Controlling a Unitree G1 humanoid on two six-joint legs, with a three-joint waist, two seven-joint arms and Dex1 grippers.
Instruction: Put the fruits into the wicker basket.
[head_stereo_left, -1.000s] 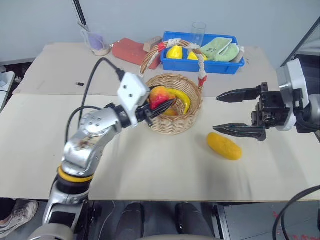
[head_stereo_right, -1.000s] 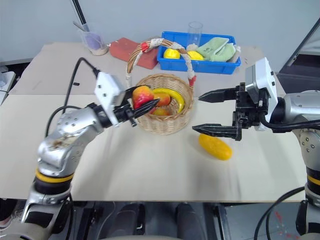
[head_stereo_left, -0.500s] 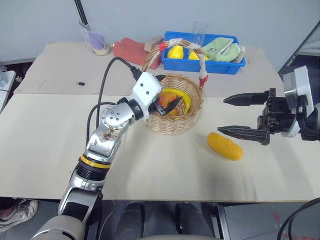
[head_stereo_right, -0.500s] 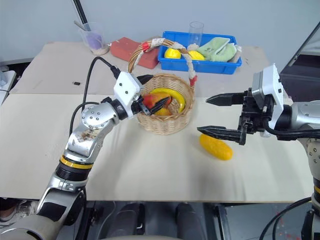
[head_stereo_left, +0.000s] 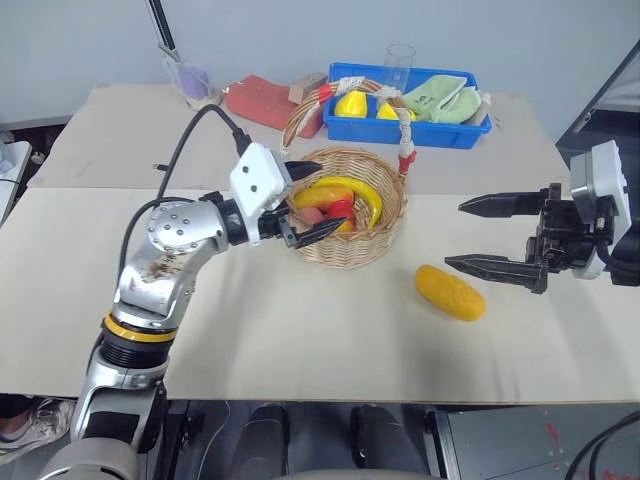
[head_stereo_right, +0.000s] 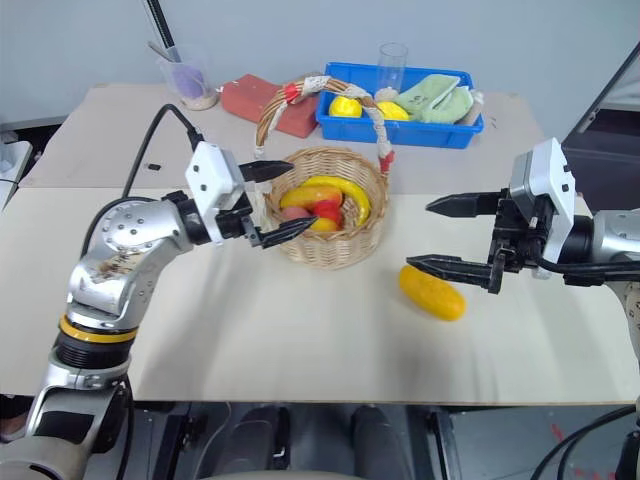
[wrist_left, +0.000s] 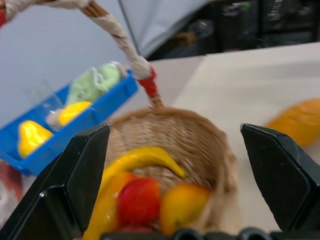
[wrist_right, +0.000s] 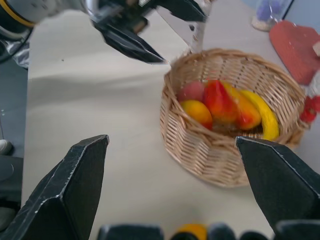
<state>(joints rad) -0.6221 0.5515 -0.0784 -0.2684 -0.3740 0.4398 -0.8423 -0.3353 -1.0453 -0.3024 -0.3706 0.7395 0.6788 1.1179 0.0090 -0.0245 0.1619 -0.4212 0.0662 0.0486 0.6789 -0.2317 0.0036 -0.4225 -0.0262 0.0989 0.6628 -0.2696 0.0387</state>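
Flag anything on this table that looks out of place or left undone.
One elongated orange-yellow mango-like fruit lies on the bare table, outside the round tan wicker basket, just below the open right hand. The small red-and-yellow pear-shaped fruit already sits inside. Nothing looks spilled.

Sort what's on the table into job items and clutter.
Job items: wicker basket; banana and red-and-yellow pear lying in it; orange-yellow mango on the table.

Clutter: blue tray with yellow fruits and green cloth; clear cup; red block.
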